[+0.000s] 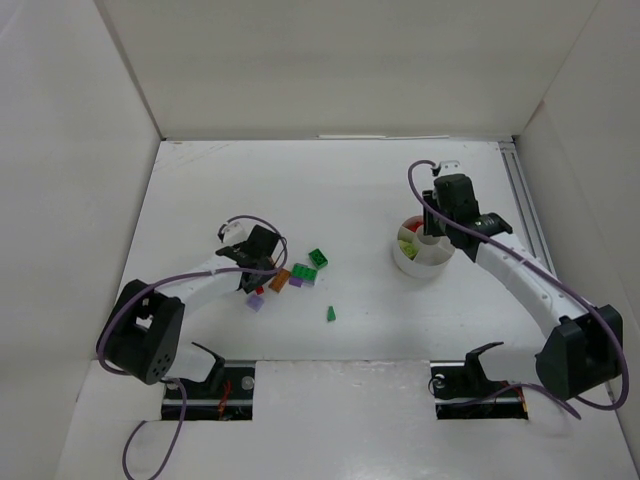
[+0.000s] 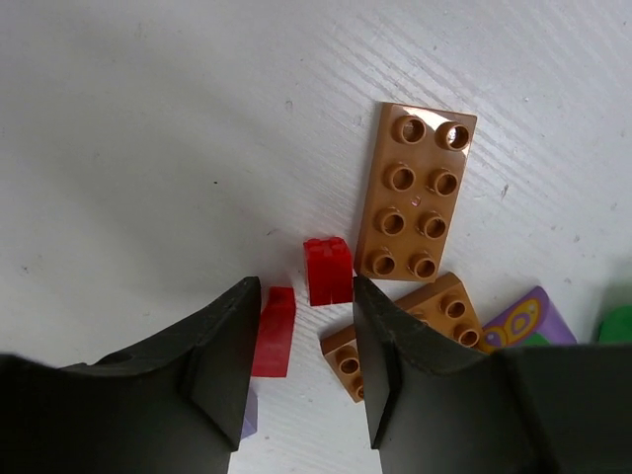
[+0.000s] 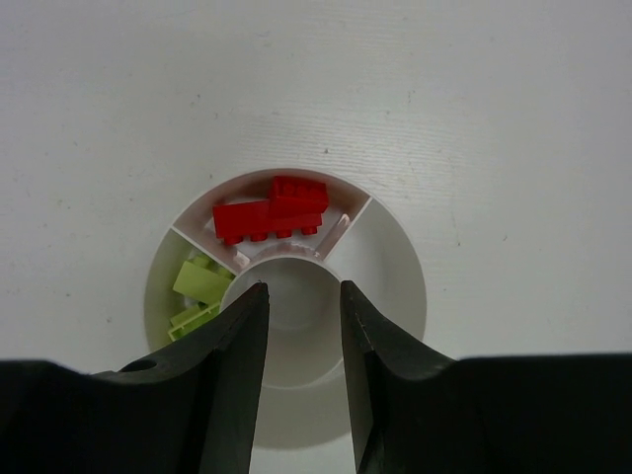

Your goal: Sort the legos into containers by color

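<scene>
Black fingers of the left gripper [image 2: 304, 331] are right up in the wrist view, spread apart and holding nothing, low over the loose bricks. My landmark is the long brown brick [image 2: 415, 193]. One red brick [image 2: 328, 271] sits just beside its near end, lined up with the gap between the fingers but out past the tips. A second red brick [image 2: 274, 331] lies farther from it, up against the inside of one finger. A small brown brick [image 2: 405, 331] is tucked next to the other finger.

My guess is red is the target, so I'd centre on just one red piece, drop straight down and close slowly, or the brown one gets dragged along too.

Well away from the long brown brick, the right gripper [image 3: 301, 306] hangs open and empty over the middle of the white dish [image 3: 390, 267], which has red pieces [image 3: 269, 215] in one wedge and lime ones [image 3: 197, 281] in the next
</scene>
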Controlling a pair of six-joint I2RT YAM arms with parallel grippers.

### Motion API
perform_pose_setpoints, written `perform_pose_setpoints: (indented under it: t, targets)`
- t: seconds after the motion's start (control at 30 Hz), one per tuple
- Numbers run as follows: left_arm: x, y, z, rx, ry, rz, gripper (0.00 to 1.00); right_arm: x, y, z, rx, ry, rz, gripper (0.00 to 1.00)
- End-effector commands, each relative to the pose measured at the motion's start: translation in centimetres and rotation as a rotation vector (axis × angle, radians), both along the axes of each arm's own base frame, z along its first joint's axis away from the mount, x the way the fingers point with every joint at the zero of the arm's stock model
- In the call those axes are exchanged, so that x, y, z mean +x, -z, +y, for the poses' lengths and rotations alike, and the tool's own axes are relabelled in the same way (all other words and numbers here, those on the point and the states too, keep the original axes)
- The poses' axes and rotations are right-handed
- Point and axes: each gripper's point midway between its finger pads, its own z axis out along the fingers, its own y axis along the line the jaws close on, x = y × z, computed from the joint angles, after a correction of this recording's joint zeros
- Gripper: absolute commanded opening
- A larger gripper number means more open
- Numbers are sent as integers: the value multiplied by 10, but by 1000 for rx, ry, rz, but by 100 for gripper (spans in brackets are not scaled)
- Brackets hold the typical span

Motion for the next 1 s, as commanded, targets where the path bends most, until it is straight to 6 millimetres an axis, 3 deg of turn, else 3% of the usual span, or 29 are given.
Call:
perform_pose_setpoints:
  t: [0.0,0.27,0.6,0.67,0.8,0.87,0.97]
  targets:
    - [4,-3,4,15,-31,-8,37,0,-18,-7,1,22,-57,41]
    - [10,-24,2,-9,-21,-61,22,-4,-15,-8,5,27,-49,41]
    - [22,-65,-3,-20,48,-160,18,-10,-22,-7,30,19,-63,41]
    - [29,-82,-14,-27,106,-201,16,-11,-29,-10,37,28,-84,41]
    - [43,-117,-62,-72,271,-300,16,-19,-32,-34,42,96,-82,41]
    - [55,-142,-87,-92,350,-360,16,-22,-36,-57,26,169,-89,41]
    - [62,-156,-134,-96,506,-411,15,-34,-46,-90,24,279,-118,41]
